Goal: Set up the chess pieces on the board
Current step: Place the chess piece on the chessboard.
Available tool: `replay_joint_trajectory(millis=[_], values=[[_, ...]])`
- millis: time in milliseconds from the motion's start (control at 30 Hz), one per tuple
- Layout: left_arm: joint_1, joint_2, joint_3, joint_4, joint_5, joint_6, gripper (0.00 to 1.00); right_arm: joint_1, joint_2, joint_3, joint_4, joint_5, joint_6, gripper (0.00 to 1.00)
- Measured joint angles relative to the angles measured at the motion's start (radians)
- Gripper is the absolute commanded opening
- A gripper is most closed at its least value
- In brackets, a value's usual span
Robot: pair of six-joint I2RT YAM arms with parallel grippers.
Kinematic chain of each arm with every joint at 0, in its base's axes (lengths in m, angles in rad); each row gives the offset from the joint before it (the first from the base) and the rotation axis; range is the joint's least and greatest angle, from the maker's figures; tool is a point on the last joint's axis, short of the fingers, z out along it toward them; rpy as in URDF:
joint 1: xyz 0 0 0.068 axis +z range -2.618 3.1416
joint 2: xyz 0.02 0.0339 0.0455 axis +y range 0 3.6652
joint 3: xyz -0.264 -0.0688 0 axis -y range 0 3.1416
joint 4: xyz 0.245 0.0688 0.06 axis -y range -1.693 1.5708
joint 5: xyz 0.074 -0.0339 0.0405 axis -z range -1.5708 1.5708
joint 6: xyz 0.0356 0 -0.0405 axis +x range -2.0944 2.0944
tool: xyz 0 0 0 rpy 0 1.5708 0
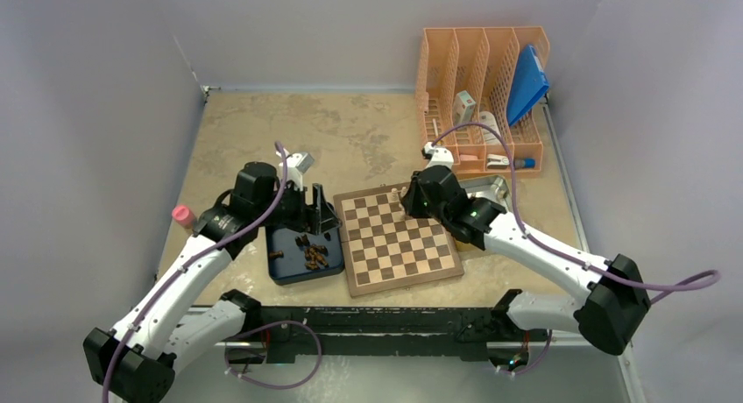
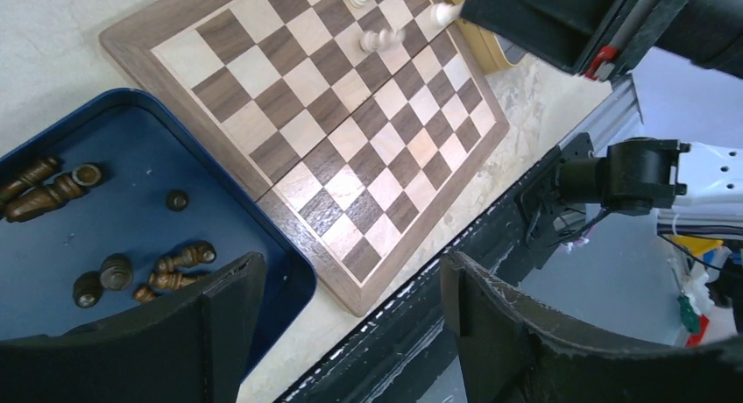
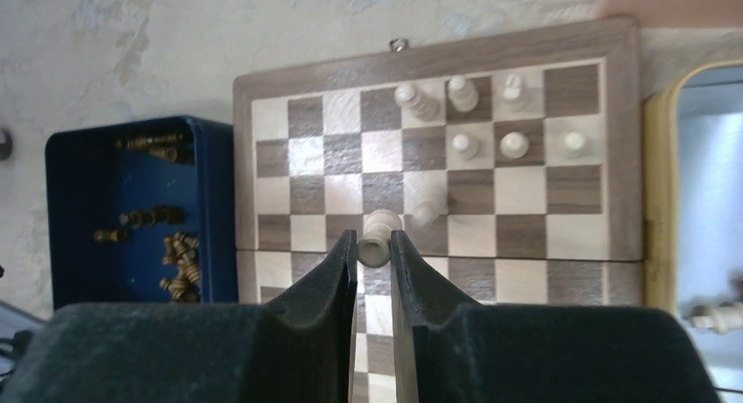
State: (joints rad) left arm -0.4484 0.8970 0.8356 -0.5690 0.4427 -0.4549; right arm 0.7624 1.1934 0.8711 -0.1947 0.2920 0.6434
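Right gripper (image 1: 410, 195) is seen at the far edge of the board (image 1: 399, 250). Left gripper (image 2: 350, 272) is held spread above the dark blue tray (image 2: 105, 184) of brown pieces (image 2: 180, 258). A pale piece (image 3: 379, 223) is clamped between the right fingers (image 3: 337, 272) above the board.

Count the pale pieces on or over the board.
8 pale pieces: three in the board's edge row, three in the next row, one alone nearer the middle, one in the right gripper. Others may be hidden.
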Motion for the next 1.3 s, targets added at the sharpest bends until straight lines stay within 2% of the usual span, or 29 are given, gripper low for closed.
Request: replay_joint_trajectory(millis=[367,700,1033,1300], values=[[0.0,-0.011,-0.031,0.051,0.12,-0.041,0.73,0.064,0.031,0.0,0.028,-0.028,0.1,0.13],[0.0,-0.034,-0.029,0.043,0.062,0.006,0.74,0.058,0.064,0.042,-0.085,0.077,0.138,0.16],[0.0,-0.061,-0.018,0.002,-0.033,0.039,0.75,-0.143,0.138,0.105,-0.117,0.078,0.061,0.16],[0.0,-0.139,-0.018,0.002,-0.069,0.037,0.75,-0.237,0.266,0.178,-0.122,0.035,-0.006,0.18]])
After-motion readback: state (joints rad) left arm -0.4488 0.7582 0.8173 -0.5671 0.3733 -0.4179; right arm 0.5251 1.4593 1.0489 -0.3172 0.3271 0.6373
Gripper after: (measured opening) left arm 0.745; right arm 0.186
